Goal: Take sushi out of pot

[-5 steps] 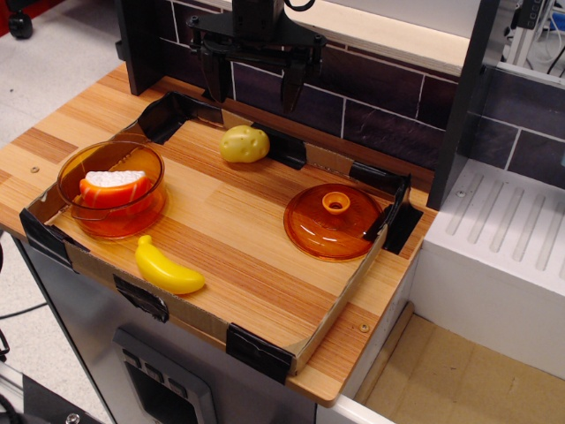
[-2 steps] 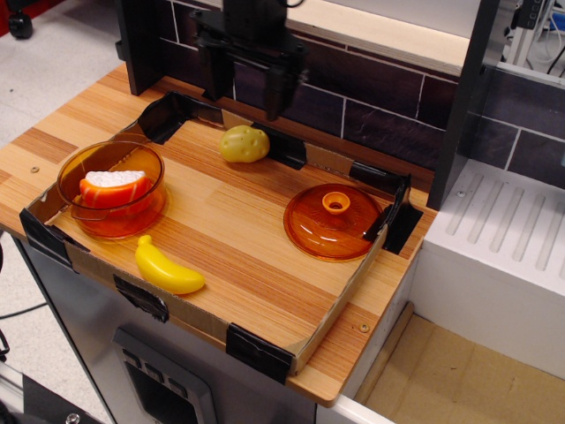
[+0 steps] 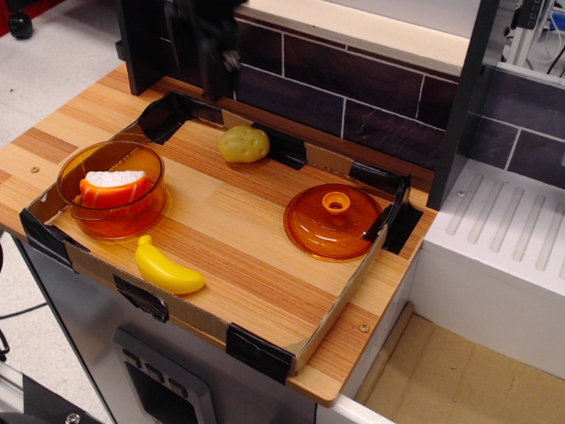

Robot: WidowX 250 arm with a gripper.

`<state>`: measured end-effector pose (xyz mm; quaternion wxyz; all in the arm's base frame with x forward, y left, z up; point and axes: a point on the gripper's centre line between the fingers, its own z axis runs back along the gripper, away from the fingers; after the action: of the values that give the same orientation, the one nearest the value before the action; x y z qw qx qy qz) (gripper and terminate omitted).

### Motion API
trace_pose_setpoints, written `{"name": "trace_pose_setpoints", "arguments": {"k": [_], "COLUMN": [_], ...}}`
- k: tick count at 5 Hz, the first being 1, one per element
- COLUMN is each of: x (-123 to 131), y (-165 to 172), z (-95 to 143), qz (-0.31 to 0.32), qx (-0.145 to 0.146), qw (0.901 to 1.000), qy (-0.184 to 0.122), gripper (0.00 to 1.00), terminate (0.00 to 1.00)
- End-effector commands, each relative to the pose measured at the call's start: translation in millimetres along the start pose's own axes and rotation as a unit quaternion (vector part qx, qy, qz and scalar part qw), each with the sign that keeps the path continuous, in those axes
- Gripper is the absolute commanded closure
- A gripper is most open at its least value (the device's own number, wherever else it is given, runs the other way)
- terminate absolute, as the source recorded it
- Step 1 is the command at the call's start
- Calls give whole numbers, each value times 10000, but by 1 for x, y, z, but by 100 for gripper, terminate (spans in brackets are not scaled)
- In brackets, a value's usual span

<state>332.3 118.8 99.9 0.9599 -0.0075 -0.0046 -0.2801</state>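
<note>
Orange-white sushi [image 3: 113,187] inside pot [image 3: 112,215], well below-left of end effector [image 3: 212,62]

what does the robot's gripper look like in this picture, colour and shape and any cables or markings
The gripper is black all over and blurred. It shows as a dark, blocky upright shape against the dark tiled wall at the back of the wooden table, narrowing toward the bottom. Separate fingers cannot be made out, and no cables, labels or markings can be seen on it. Its upper part is cut off by the top of the picture.
</note>
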Motion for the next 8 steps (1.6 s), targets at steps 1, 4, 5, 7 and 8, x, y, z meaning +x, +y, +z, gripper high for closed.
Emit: {"name": "trace_pose_setpoints", "arguments": {"k": [1, 4, 5, 7, 8], "x": [-35, -84, -84, -76, -76], "y": [30, -8, -11, -12, -13], "z": [16, -6, -15, -37, -45], "qz": [-1307, -2536, -2568, -2658, -2690], "qx": [-211, 150, 287, 474, 490], "qw": [9908, 9669, 9657, 9622, 9610], "qy": [263, 237, 258, 352, 416], "gripper": [0, 0, 0, 0, 0], "terminate": [0, 0, 0, 0, 0]}}
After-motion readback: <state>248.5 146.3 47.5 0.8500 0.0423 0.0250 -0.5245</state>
